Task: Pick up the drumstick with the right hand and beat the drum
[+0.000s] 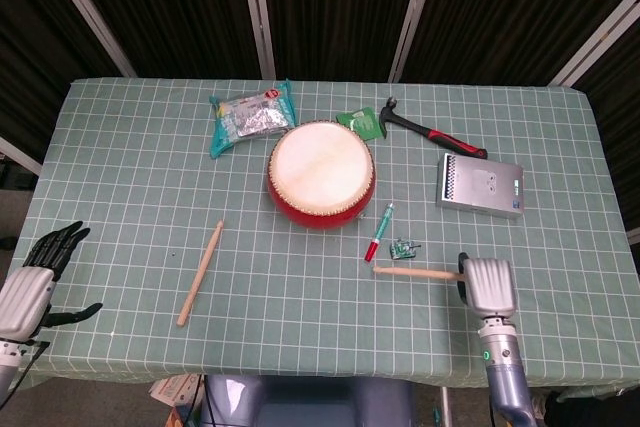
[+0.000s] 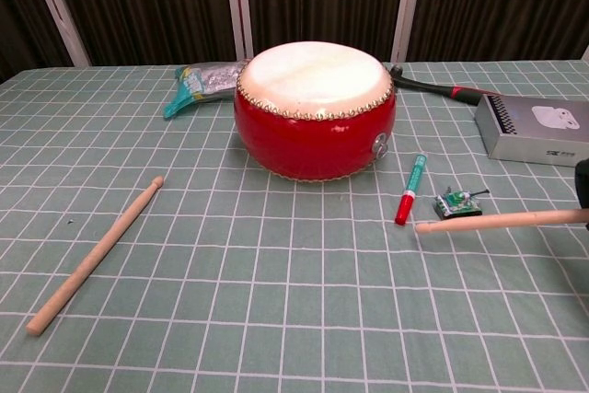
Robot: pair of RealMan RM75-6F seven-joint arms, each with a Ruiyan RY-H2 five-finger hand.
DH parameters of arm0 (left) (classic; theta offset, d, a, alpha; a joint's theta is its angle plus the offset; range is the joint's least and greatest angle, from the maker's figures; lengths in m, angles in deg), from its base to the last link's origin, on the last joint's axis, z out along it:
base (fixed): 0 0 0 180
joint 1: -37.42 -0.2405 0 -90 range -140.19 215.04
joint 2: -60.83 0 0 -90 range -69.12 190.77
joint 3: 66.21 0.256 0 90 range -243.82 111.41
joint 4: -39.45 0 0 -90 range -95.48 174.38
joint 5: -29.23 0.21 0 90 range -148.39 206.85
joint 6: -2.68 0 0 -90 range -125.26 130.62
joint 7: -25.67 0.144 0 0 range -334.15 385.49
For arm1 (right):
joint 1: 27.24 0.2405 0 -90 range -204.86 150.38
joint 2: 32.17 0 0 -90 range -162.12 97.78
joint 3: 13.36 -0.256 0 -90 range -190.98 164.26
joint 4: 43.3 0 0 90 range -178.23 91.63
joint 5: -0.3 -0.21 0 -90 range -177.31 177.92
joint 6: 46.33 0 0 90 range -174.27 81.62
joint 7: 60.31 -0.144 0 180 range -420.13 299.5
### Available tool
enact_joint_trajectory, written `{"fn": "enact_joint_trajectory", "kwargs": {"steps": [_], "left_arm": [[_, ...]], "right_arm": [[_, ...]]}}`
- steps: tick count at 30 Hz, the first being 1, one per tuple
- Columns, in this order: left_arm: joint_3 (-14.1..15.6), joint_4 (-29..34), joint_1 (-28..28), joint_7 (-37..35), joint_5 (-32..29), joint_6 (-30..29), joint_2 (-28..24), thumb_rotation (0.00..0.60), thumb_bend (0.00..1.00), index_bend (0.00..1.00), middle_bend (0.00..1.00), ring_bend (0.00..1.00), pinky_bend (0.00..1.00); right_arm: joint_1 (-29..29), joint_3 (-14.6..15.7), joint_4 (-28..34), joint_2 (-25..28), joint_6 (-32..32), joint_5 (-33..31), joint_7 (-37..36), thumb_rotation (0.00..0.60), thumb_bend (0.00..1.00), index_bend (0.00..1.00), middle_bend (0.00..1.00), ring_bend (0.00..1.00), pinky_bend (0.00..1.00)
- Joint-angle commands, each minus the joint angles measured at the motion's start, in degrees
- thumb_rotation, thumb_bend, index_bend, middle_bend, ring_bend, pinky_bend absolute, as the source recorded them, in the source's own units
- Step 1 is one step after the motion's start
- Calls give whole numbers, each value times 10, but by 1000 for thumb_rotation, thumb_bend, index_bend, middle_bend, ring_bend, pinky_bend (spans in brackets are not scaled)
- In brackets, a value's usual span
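Green checked cloth [image 1: 300,327] covers our table, with dark panels behind. From the head view we see our right hand [image 1: 488,285] gripping one drumstick [image 1: 415,272] by its end, the shaft pointing left toward a red-and-green marker [image 1: 379,232] and a small green circuit board; the chest view shows only a dark edge of that hand [image 2: 582,186], with the stick's tip just below the marker. Our left hand [image 1: 40,272], seen only from the head, rests empty with fingers spread. The drum [image 2: 314,112] stands mid-table, a second drumstick [image 2: 95,254] lying well left of it. Behind are a foil packet [image 1: 250,117], a hammer [image 1: 430,129] and a grey box [image 1: 480,185]
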Motion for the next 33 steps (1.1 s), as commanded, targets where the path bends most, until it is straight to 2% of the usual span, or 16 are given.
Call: {"fn": "enact_joint_trajectory", "kwargs": {"steps": [1,6,14,17,21,22,24,27,32,33], "left_arm": [[0,0,0,0,-1,1,1,600,0,0,0,0,46],[-1,3,0,2,-2,1,0,600,0,0,0,0,46],[-1,7,0,3,-2,1,-1,600,0,0,0,0,46],[-2,7,-1,5,-1,-2,0,600,0,0,0,0,46],[-3,7,-2,5,1,-6,2,600,0,0,0,0,46],[-3,6,-2,5,1,-7,2,600,0,0,0,0,46],[-3,5,-3,3,2,-10,3,600,0,0,0,0,46],[-5,3,-4,2,3,-14,4,600,0,0,0,0,46],[-6,-4,-7,7,7,-23,7,600,0,0,0,0,46],[-6,-5,-7,10,9,-25,8,600,0,0,0,0,46]], "right_arm": [[-4,-4,-1,-8,7,-9,12,600,562,696,999,1000,981],[-5,-6,1,-12,15,-23,39,600,555,514,999,1000,981],[-11,-12,17,-8,10,-23,64,600,469,192,998,1000,981],[-14,-11,28,2,0,-11,71,600,460,109,988,1000,966],[-19,-11,53,24,-17,16,71,600,459,84,945,994,922],[-21,-12,62,32,-23,25,65,600,459,68,906,972,893],[-28,-17,84,54,-40,49,45,600,458,40,833,912,834],[-43,-23,116,90,-69,94,-6,600,451,3,636,730,664],[-81,-23,138,149,-124,170,-104,600,366,0,249,308,299],[-89,-22,138,160,-132,178,-121,600,348,0,201,255,255]]}}
